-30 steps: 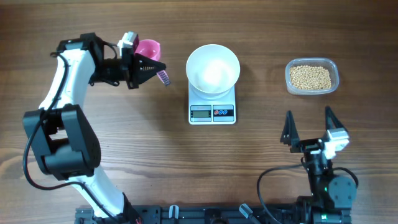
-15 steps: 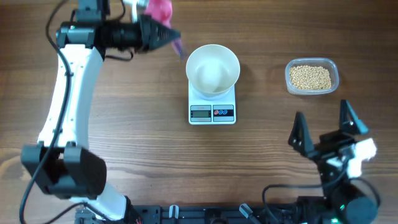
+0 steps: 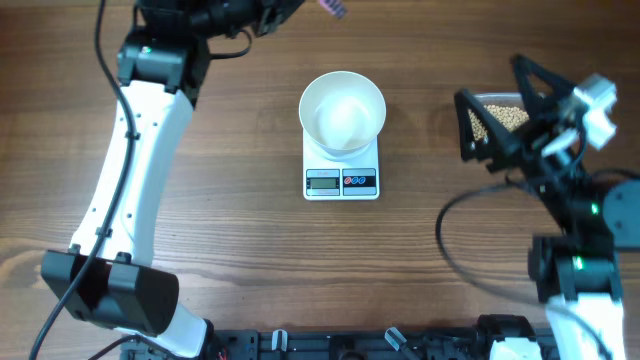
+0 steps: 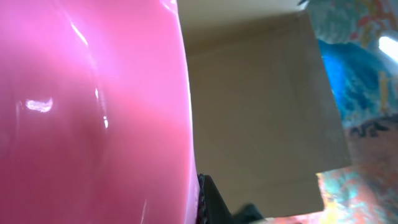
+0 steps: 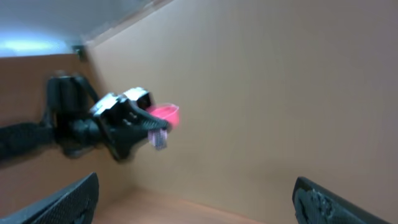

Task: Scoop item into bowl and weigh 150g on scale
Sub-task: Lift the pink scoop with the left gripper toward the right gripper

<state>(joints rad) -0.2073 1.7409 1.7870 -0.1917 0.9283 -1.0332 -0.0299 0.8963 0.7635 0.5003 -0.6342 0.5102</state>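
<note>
Wood table (image 3: 250,260), brown cardboard wall (image 5: 261,93) behind it in both wrist views. My right gripper (image 3: 488,78) hangs over the clear tub (image 3: 497,97), and its fingers (image 3: 478,130) block part of the tub in the overhead view.

Left gripper (image 5: 148,129): pressed together, pinching the pink scoop (image 4: 87,112). The purple handle end (image 5: 158,140) pokes past the fingertips. It is held high at the table's far edge, mostly cut off in the overhead view. Can't tell what's in the scoop.

Right gripper: spread wide, touching nothing.

Beans (image 3: 510,118): small, round, pale tan, lying in the tub at far right. The white bowl (image 3: 342,110) sits on the scale (image 3: 341,178) at table centre, well apart from the tub. Its inside shows plain white. The scale readout is too small to read.
</note>
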